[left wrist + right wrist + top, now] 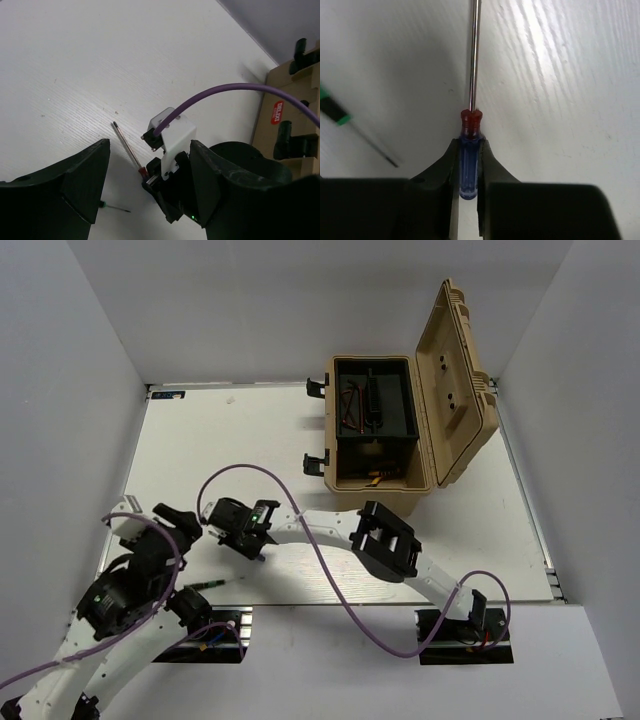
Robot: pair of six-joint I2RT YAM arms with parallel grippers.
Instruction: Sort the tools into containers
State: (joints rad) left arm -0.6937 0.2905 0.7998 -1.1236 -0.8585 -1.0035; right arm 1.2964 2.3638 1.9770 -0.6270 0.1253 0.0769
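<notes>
My right gripper (469,145) is shut on the blue handle of a screwdriver (470,155) with a red collar. Its steel shaft points away, low over the white table. The same screwdriver (131,150) shows in the left wrist view, sticking out of the right gripper (160,182). A thin green-handled screwdriver (205,585) lies on the table just left of it, also seen in the right wrist view (340,120) and the left wrist view (112,206). My left gripper (188,562) is open and empty, with its fingers (75,180) on either side of the view.
An open tan tool case (385,497) stands at the back right with its lid (455,380) raised. Its black tray (395,425) holds some red-handled tools. The case edge (290,115) shows in the left wrist view. A purple cable (330,575) loops over the right arm.
</notes>
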